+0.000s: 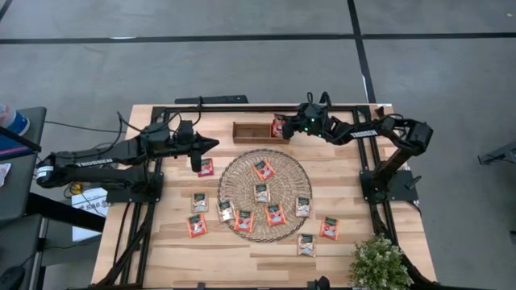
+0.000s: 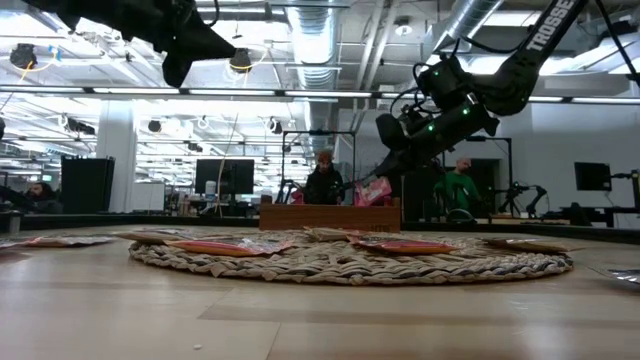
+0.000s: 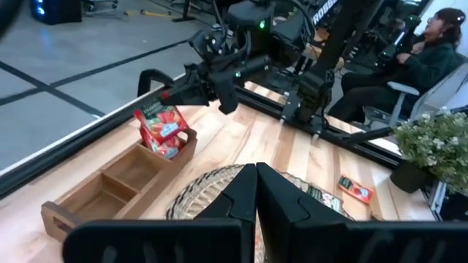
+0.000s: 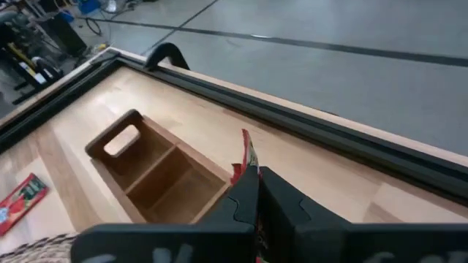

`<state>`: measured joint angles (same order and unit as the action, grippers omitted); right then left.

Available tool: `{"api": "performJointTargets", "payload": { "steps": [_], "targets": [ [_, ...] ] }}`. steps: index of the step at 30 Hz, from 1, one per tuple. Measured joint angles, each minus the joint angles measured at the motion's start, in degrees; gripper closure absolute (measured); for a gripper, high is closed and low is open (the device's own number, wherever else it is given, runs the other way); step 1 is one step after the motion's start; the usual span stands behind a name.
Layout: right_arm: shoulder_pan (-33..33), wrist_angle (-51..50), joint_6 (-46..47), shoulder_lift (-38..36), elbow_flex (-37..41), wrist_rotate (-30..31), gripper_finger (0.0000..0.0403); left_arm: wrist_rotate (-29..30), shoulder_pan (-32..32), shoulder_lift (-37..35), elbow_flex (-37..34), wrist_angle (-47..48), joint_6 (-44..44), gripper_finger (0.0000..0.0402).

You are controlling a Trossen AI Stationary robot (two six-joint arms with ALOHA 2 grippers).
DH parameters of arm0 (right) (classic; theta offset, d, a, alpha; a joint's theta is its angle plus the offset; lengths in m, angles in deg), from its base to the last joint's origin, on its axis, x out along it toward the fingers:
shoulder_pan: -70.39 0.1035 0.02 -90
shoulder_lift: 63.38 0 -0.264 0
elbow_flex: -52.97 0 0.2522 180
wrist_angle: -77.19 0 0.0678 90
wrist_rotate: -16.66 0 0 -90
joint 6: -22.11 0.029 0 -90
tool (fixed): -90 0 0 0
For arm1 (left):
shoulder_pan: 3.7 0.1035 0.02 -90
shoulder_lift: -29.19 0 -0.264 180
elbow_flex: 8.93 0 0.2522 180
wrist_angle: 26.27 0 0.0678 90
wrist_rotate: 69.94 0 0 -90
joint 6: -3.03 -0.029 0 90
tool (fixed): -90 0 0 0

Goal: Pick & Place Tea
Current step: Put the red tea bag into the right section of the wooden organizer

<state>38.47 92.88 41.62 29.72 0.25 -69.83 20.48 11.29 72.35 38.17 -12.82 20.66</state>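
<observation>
In the right wrist view the right end effector (image 4: 257,191) covers most of its red sachet (image 4: 248,155), only the top edge showing. In the high view, print on the sachets is too small to read.

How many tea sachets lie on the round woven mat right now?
5. On the woven mat: one red near the top, one pale at centre, one pale at right, two red along the bottom. One more overlaps the left rim.

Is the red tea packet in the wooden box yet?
Not yet. The red tea packet hangs pinched in the right end effector, just above the end compartment of the wooden box.
</observation>
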Motion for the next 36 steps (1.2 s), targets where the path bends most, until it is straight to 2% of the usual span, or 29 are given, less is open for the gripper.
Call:
{"api": "performJointTargets", "payload": {
  "steps": [36],
  "targets": [
    [3.3, -1.0, -3.0, 0.0, 0.0, 1.2, 0.0403, -2.8, 0.0, 0.0, 0.0, -0.3, 0.0, 0.0401]
  ]
}}
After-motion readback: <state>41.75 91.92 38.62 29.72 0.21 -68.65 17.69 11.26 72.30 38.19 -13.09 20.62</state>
